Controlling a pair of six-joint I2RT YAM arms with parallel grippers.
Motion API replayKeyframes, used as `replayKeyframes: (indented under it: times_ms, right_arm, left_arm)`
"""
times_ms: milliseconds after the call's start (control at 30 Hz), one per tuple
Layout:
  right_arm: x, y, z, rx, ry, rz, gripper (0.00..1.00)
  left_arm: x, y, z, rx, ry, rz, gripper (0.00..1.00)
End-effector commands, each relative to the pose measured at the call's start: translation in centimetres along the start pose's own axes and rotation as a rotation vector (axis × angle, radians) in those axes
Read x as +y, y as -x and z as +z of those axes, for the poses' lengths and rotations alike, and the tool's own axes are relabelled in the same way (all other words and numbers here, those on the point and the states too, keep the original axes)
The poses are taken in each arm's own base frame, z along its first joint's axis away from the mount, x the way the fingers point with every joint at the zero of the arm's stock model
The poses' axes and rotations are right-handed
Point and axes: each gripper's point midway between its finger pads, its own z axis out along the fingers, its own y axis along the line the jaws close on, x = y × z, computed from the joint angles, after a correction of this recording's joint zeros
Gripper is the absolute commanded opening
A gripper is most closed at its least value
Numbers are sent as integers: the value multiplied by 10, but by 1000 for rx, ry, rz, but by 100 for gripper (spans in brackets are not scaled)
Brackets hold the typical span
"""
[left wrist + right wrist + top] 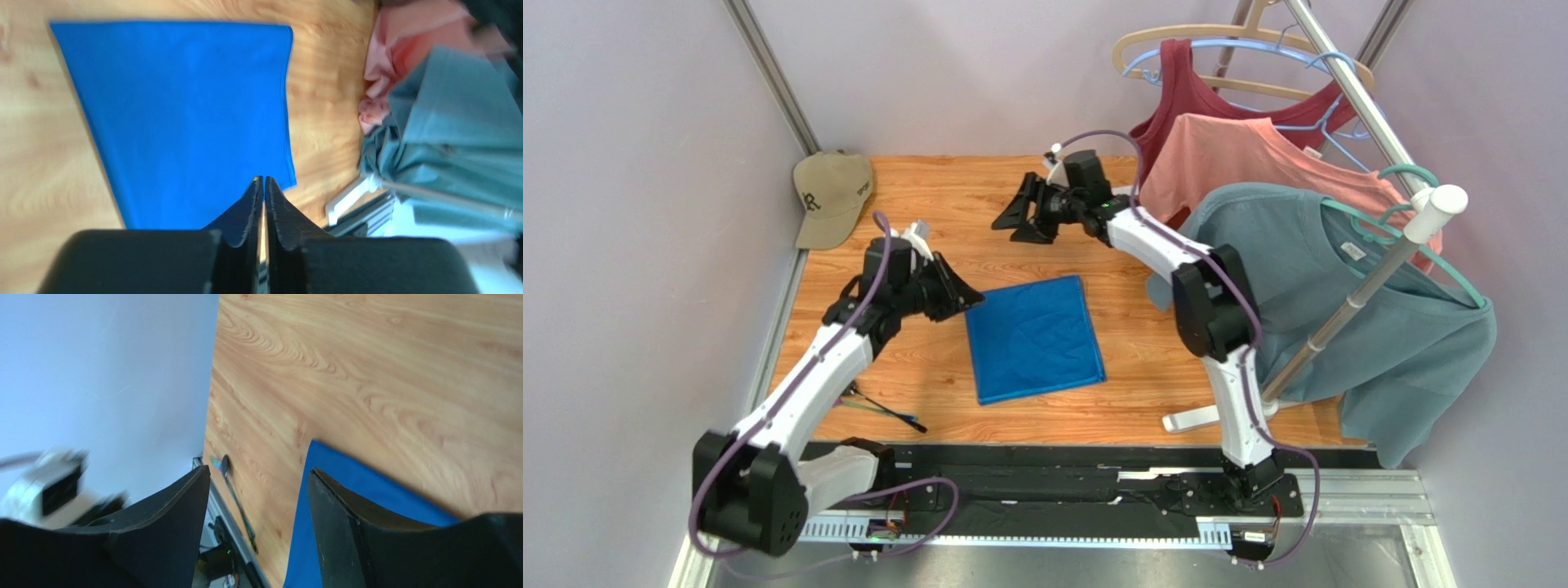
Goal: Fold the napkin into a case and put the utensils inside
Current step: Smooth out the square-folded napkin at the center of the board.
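My left claw point(959, 298) sits left of centre in the overhead view, its tips at the upper left corner of the napkin point(1035, 339). Through its own camera the claw point(264, 180) is narrow. The two fingers are pressed nearly together with only a hairline slit between them, and I see nothing caught in that slit. Below and beyond the tips the napkin point(184, 110) lies spread flat, filling the upper left and middle of that frame.

My right claw point(1014, 218) hangs over bare wood in the upper middle of the overhead view, well apart from the napkin. In its own view the claw point(259, 471) stands wide. The fingers are spread far apart and nothing is between them. A strip of the napkin point(301, 527) shows at the lower middle and right.

The napkin is one flat, roughly square sheet in the middle of the table point(952, 196). The utensils point(885, 410) lie on the wood at the lower left, near the table's front edge and clear of the cloth. They also appear as thin dark sticks point(236, 502) between my right fingers in the wrist view.

A tan cap point(830, 190) rests at the upper left corner. A teal shirt point(1333, 319) hangs on the right.
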Motion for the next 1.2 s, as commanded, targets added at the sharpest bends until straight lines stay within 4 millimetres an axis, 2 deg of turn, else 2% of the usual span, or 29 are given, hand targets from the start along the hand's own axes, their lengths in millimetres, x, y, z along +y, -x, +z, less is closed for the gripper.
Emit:
replayKeyframes:
  times_ms: [0, 33, 67, 100, 133, 200, 300, 400, 500, 667, 900, 967, 1167]
  right_arm:
    - [30, -6, -40, -87, 61, -27, 64]
    - [34, -2, -42, -123, 97, -42, 64]
    - [19, -16, -41, -111, 88, 23, 64]
    - [18, -16, -42, -130, 104, 34, 64]
    - [27, -13, -41, -160, 157, 21, 64]
    - [18, -21, -34, -154, 158, 57, 64]
    - [2, -31, -15, -142, 148, 81, 64]
    - [-14, -32, -3, -155, 135, 92, 64]
    - [-31, -37, 7, -144, 125, 108, 64]
    - [-56, -44, 14, -141, 78, 123, 63]
    - [-86, -51, 15, -143, 38, 139, 63]
    - [-96, -56, 12, -144, 15, 144, 63]
    - [-129, -49, -2, -170, -32, 155, 63]
  left_arm:
    - [20, 18, 46, 71, -4, -73, 6]
    - [19, 25, 53, 67, -15, -66, 5]
    - [22, 28, 59, 67, 1, -63, 4]
    - [28, 35, 70, 69, 27, -70, 4]
    - [33, 40, 77, 60, 40, -74, 3]
    - [46, 46, 93, 76, 79, -94, 2]
    - [66, 45, 109, 104, 139, -115, 0]
    - [85, 39, 120, 144, 201, -141, 0]
    - [111, 25, 126, 201, 298, -221, 0]
    - [131, 9, 129, 247, 356, -326, 0]
    - [140, 4, 129, 267, 405, -375, 0]
    - [142, 1, 130, 275, 409, -376, 0]
    - [147, -5, 129, 263, 419, -408, 0]
